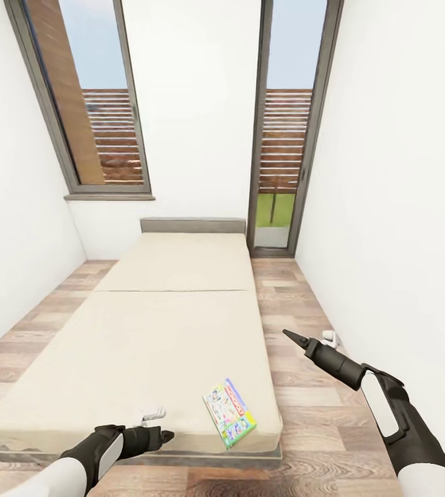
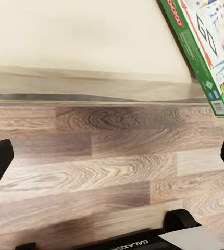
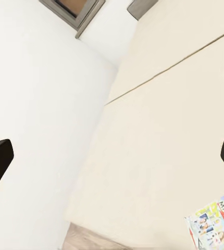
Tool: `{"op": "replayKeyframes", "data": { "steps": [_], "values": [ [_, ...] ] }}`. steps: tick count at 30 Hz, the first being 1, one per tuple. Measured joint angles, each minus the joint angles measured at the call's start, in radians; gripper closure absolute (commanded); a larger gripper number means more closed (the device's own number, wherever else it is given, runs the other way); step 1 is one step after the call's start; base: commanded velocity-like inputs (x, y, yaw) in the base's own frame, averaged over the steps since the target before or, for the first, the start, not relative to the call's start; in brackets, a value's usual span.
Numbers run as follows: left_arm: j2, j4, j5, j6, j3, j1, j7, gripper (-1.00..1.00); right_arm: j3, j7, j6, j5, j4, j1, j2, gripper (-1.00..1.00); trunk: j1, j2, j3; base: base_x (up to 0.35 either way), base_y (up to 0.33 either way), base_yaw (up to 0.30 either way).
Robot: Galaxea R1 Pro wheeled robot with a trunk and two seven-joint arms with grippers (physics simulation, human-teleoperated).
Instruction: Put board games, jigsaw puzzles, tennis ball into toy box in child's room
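Nearest us, our left hand (image 1: pixel 161 435) hangs open over the floor (image 2: pixel 112 156) at the bed's (image 1: pixel 146 345) foot edge. Our right hand (image 1: pixel 292 336), open too, hovers beside the bed. One board game (image 1: pixel 230 412) lies near the bed's foot corner, right side. Beyond stand the headboard (image 1: pixel 193 225) and windows (image 1: pixel 84 96).

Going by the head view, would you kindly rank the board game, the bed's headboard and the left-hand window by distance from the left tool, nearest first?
1. The board game, lying on the near right corner of the bed, just right of the left tool.
2. The headboard, at the bed's far end.
3. The left window, on the far wall, above and beyond the headboard.
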Motion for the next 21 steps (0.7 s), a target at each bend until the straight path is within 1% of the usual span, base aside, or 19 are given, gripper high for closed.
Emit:
{"op": "replayKeyframes", "data": {
  "steps": [4,9,12,16,21],
  "values": [
    [-0.001,0.000,0.000,0.000,0.000,0.000,0.001,-1.00,0.000,0.000,0.000,-0.001,0.000,0.000,-0.002,-1.00,0.000,0.000,0.000,-0.145,-0.149,0.000],
    [-0.001,0.000,0.000,-0.005,0.000,0.000,0.000,-1.00,0.000,0.000,0.000,0.000,0.000,0.000,-0.001,-1.00,0.000,0.000,0.000,-0.053,-0.045,0.000],
    [-0.001,0.000,0.001,-0.011,0.000,0.002,0.000,-1.00,-0.001,0.000,-0.001,0.000,0.000,0.000,-0.002,-1.00,0.000,0.000,0.000,-0.134,-0.078,0.000],
    [-0.004,0.000,0.000,-0.014,0.000,0.003,0.000,-1.00,-0.001,0.000,-0.001,0.000,0.000,0.000,-0.002,-1.00,0.000,0.000,0.000,-0.097,-0.208,0.000],
    [-0.006,0.000,0.000,-0.016,0.000,0.004,0.001,-1.00,-0.001,0.000,-0.001,0.000,0.000,0.000,-0.002,-1.00,0.000,0.000,0.002,-0.024,-0.268,0.000]
  ]
}}
